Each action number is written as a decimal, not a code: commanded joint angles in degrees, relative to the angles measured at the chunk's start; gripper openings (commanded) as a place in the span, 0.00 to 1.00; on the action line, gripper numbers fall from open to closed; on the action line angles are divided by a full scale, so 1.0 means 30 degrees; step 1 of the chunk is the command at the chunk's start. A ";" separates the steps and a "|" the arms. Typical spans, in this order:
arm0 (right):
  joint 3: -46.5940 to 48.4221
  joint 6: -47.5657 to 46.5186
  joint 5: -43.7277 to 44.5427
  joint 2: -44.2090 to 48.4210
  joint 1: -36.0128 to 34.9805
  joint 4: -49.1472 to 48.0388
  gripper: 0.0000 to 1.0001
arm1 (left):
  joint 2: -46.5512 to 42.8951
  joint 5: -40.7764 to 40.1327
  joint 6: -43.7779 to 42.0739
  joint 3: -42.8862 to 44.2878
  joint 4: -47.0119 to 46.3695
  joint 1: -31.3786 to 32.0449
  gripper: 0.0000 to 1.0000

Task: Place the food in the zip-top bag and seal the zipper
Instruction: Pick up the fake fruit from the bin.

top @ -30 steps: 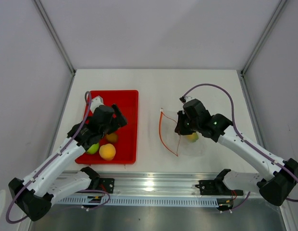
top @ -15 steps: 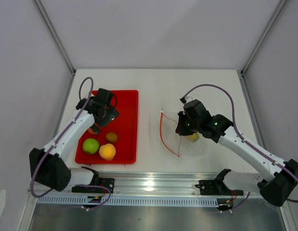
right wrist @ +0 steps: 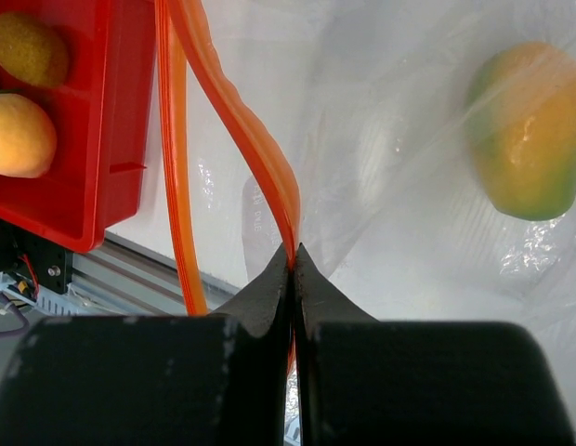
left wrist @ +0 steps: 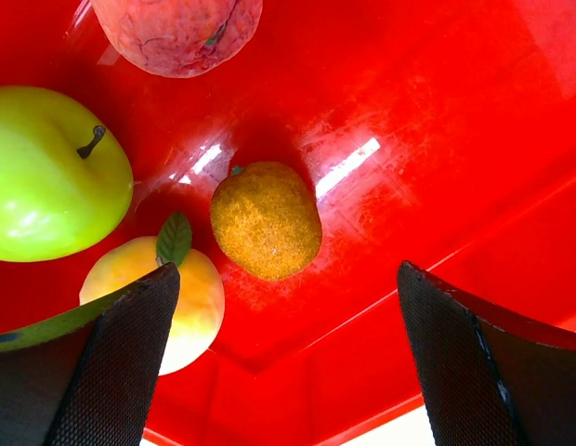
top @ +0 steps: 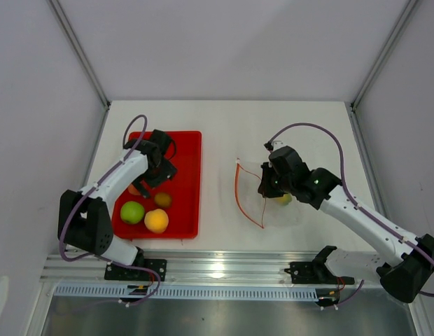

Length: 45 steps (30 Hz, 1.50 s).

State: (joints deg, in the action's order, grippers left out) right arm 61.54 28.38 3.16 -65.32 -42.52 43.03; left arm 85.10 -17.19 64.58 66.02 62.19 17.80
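The red tray (top: 189, 147) holds a green apple (top: 132, 211), an orange ball (top: 156, 221), a small brown fruit (top: 162, 200) and a peach-pink fruit (top: 135, 189). My left gripper (top: 161, 172) is open and empty above the tray. In the left wrist view its jaws stand wide apart (left wrist: 288, 362), with the brown fruit (left wrist: 266, 221) ahead and the apple (left wrist: 46, 177) to the left. The clear bag (top: 276, 206) lies at centre right, its mouth open. My right gripper (right wrist: 293, 260) is shut on the upper orange-red zipper strip (right wrist: 260, 149). A yellow-green fruit (right wrist: 530, 130) lies inside the bag.
The tray's floor lies under my left fingers. The metal rail (top: 224, 269) runs along the table's near edge. The tray's corner (right wrist: 74, 139) shows left of the bag in the right wrist view. Angled wall panels stand on both sides.
My left arm has reached down and its gripper is still over the fruits. My right gripper has held the zipper strip almost still.
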 commanded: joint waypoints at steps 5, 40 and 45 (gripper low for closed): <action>-0.0327 -0.0320 0.0266 0.0416 0.0053 0.0014 0.00 | 0.1193 0.0016 0.0828 -0.0267 -0.0428 -0.0192 0.99; -0.0796 0.0002 0.0236 0.0621 0.0024 -0.0162 0.00 | 0.1754 0.0838 0.1912 -0.3607 -0.3592 -0.0192 0.90; -0.0621 0.0002 0.0207 0.0592 -0.0005 -0.0162 0.00 | 0.1516 0.0516 0.1941 -0.3871 -0.3593 -0.0221 0.83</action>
State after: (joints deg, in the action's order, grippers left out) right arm 59.18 28.45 3.22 -64.62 -42.52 42.98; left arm 91.98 -14.39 69.08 54.63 52.42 17.72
